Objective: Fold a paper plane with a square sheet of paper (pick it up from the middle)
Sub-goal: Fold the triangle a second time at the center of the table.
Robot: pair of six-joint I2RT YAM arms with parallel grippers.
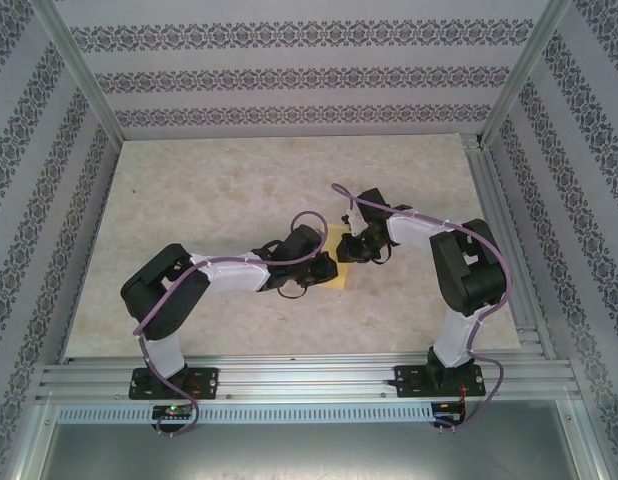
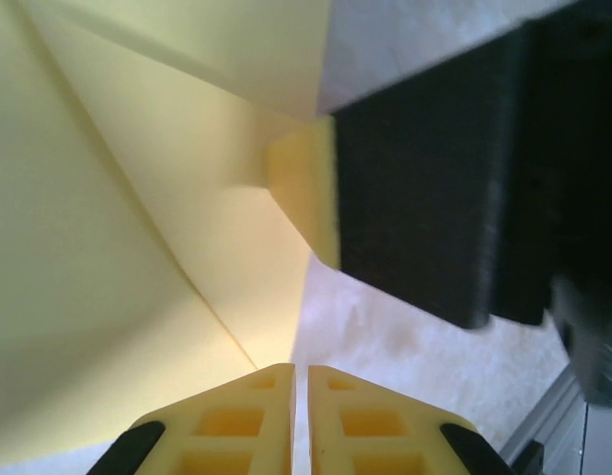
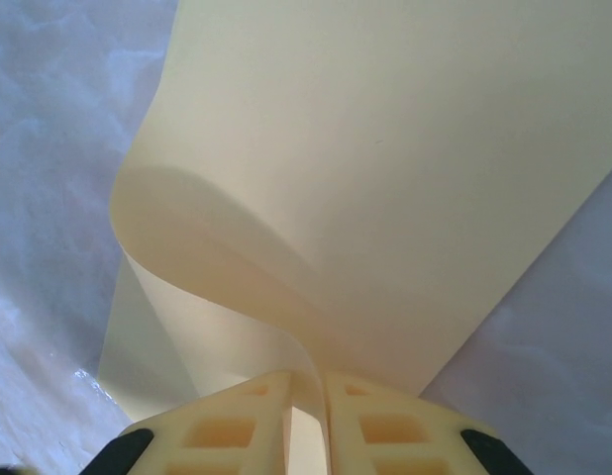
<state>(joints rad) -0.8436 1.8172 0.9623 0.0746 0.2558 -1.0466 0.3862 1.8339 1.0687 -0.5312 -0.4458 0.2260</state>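
Thin pale-yellow square sheet of paper [image 1: 339, 274] in the middle of the beige marbled table [image 1: 189, 200]
Creased, curling up. Right gripper [image 3: 308, 384] has a curled flap pinched; left gripper [image 2: 299, 374] is nearly closed at a paper edge, can't tell if it's holding.

smooth matt paper sheet [image 3: 385, 148], shiny alu rail [image 1: 309, 378]

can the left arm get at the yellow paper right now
Probably yes: the left gripper sits at the edge of the square sheet of paper with nothing between, though the right gripper, pinching the same sheet, crowds it.
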